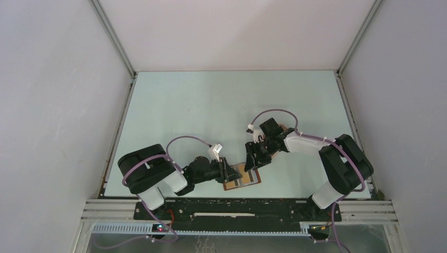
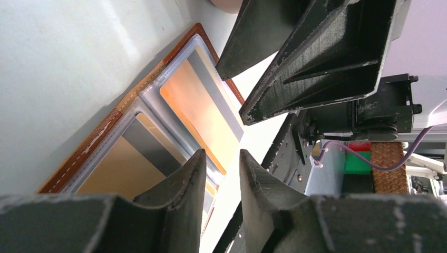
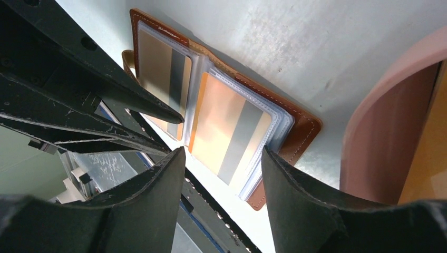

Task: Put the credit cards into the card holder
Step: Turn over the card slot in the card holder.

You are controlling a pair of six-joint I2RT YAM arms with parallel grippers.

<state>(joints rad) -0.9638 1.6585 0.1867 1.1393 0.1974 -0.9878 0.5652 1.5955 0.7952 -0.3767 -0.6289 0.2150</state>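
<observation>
The card holder point(image 1: 242, 178) lies open near the table's front edge, a reddish-brown leather cover point(image 3: 303, 126) with clear sleeves. Two of the credit cards sit in the sleeves, both orange with a grey stripe: one on the right page point(image 3: 232, 132) point(image 2: 203, 105), one on the left page point(image 3: 161, 74) point(image 2: 118, 166). My left gripper point(image 2: 219, 161) point(image 1: 230, 171) hovers at the holder's left side, open by a narrow gap with nothing in it. My right gripper point(image 3: 221, 158) point(image 1: 254, 159) is open wide above the right page, holding nothing.
A pink oval tray point(image 3: 379, 142) point(image 1: 284, 128) stands just behind the card holder, under the right arm; something flat and orange point(image 3: 427, 153) shows inside it. The table's front edge and black rail point(image 3: 211, 211) run just in front of both grippers, whose fingers are close together.
</observation>
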